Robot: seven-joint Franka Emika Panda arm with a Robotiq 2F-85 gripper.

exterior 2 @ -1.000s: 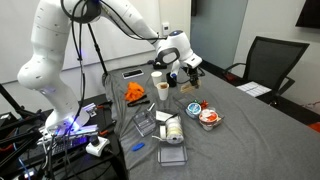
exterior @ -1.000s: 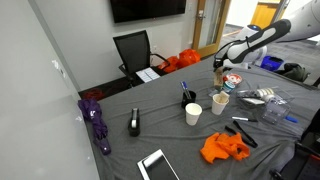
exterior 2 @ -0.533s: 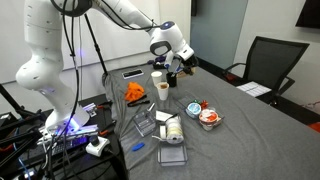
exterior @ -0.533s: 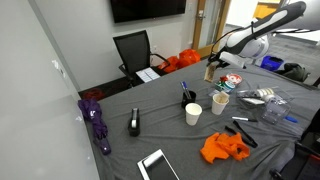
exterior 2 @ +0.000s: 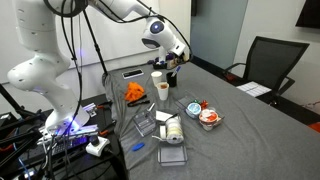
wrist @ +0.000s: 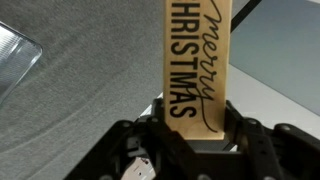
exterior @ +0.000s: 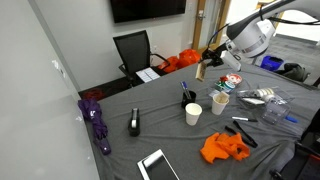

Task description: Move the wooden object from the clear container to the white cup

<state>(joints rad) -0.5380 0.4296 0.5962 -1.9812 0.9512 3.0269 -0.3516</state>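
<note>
My gripper (exterior: 208, 62) is shut on the wooden object (exterior: 200, 70), a flat tan plaque. It hangs in the air above the table, left of and higher than the clear container (exterior: 220, 102). The white cup (exterior: 193, 113) stands lower and nearer the front. In the wrist view the wooden object (wrist: 195, 50) reads "merry CHRISTMAS" and stands clamped between my gripper's (wrist: 190, 128) two black fingers. In the other exterior view my gripper (exterior 2: 172, 62) hovers by the white cup (exterior 2: 158, 77) and the black pen cup.
A black pen cup (exterior: 187, 97) stands just behind the white cup. An orange cloth (exterior: 222, 148) and pens lie at the front. Clear plastic boxes (exterior: 265, 100) sit at the right. A purple umbrella (exterior: 97, 120), a black object (exterior: 134, 122) and a tablet (exterior: 157, 165) lie at the left.
My gripper has lifted away from above the clear container with the wooden object in it and swung left in the exterior view, tilting as the arm rose.
</note>
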